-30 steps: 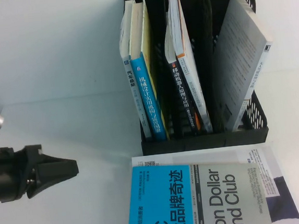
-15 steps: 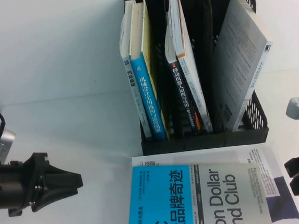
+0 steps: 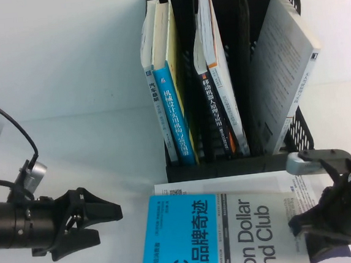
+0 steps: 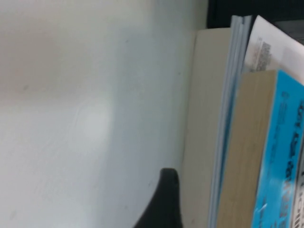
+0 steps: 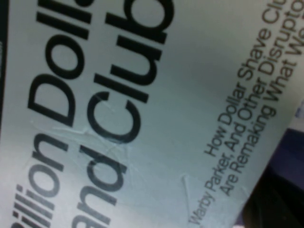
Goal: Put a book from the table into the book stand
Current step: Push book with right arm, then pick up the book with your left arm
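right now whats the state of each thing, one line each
book: lying flat, cover up, on a larger white book
large white book: flat on the table, mostly covered
book stand: upright, books in its slots, the rightmost leaning
left gripper: low over the table, beside the book's left edge
right gripper: over the book's right part

The thick paperback with a bright blue and grey cover reads "ion Dollar and Club". The right wrist view adds "How Dollar Shave Clu", "Warby Parker, And Other Disrupto", "Are Remaking What We".
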Available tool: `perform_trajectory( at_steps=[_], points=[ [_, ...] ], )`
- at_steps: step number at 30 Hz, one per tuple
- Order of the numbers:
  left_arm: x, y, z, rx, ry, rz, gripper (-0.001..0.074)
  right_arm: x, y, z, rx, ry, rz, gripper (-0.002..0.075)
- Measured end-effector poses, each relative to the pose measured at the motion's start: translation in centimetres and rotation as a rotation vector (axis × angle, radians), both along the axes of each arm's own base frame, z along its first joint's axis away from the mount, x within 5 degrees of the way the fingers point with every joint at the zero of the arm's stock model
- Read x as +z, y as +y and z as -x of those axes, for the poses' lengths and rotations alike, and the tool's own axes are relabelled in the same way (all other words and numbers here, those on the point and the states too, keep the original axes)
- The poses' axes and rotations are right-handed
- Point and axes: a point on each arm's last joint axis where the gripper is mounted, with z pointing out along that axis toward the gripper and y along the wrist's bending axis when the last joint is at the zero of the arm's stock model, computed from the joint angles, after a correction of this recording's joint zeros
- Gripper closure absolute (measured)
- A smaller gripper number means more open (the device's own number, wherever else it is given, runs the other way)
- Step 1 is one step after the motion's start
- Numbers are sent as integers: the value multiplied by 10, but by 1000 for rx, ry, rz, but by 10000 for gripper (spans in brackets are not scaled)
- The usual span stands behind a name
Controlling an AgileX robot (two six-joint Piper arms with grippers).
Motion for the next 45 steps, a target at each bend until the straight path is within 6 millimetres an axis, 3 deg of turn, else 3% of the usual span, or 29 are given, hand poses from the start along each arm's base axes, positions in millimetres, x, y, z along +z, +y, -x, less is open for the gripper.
perform_trajectory(
  at_steps=[6,14,19,22,25,26,29,33,37,41,45],
  points=[
    [-28,-7,-7,-101,5,128,95,-4,26,3,29,-12,-35,725],
    [-75,-11,-10,-139,109,245,95,-3,39,-2,52,0,-51,725],
    [-78,-23,-10,-181,108,259,125,-3,42,-3,55,1,-57,725],
    [-77,-33,-10,-234,102,262,257,-3,42,-4,53,-1,-58,725],
    [-72,-37,-10,-274,92,289,524,-3,42,-4,59,-5,-52,725],
    [-70,-38,-10,-284,87,296,554,-3,41,-4,63,-8,-46,725],
    [-67,-37,-10,-291,88,288,547,1,40,-4,79,-37,-25,724],
    [-52,-35,-9,-291,62,250,547,20,34,-3,89,-133,-2,724],
    [-18,-34,-4,-292,-2,188,549,50,26,4,85,-242,-4,723],
    [29,-33,7,-290,-57,100,551,85,17,15,83,-366,-28,722],
    [96,-39,24,-287,-154,-3,552,112,10,28,76,-468,-66,722]
  ],
)
